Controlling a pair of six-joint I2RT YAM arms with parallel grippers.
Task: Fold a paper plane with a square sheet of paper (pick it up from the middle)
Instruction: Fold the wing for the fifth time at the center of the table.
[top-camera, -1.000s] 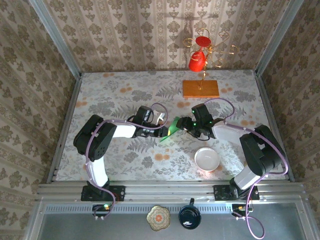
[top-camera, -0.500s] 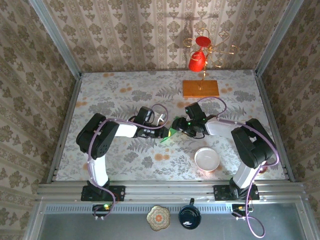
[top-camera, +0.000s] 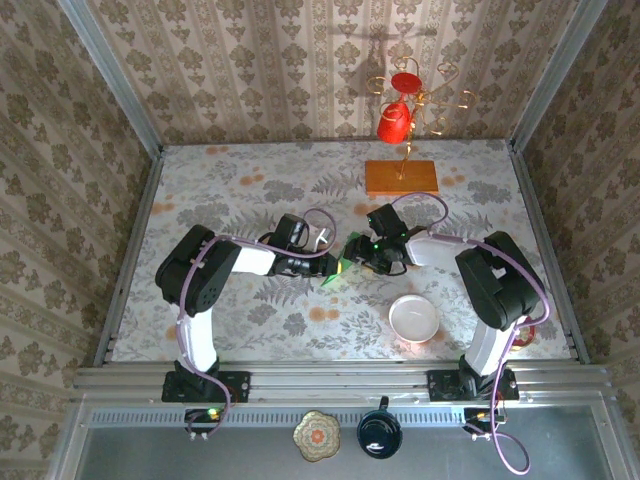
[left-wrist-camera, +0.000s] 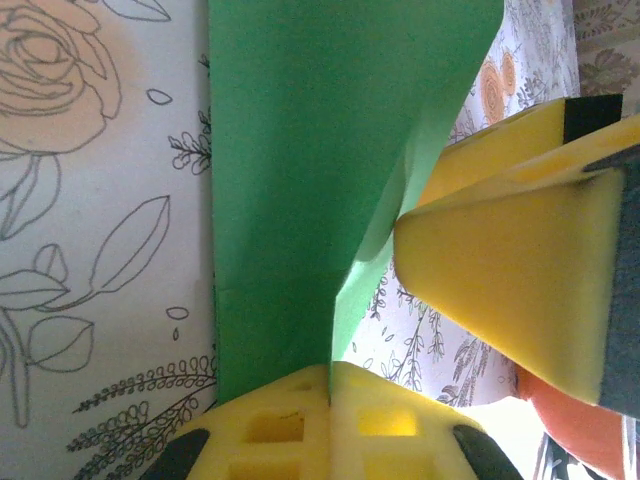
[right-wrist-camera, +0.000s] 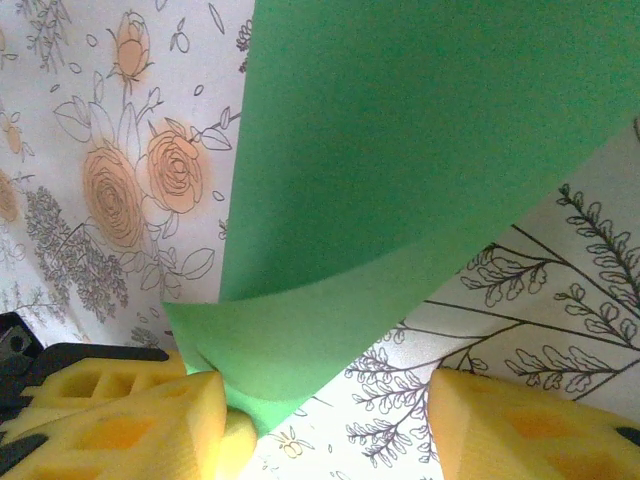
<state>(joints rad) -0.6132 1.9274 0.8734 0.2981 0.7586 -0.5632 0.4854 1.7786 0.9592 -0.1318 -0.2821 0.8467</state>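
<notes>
Green sheet curled, up-left of white bowl.
L claw pinching its fold; R claw spread, sheet tip touching one pad.

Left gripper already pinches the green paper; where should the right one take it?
Probably the curled lower flap of the green paper, where it lifts off the table; the flat part offers no edge. Come from the side opposite the left gripper, which pinches one end, right gripper jaws straddling it.
</notes>
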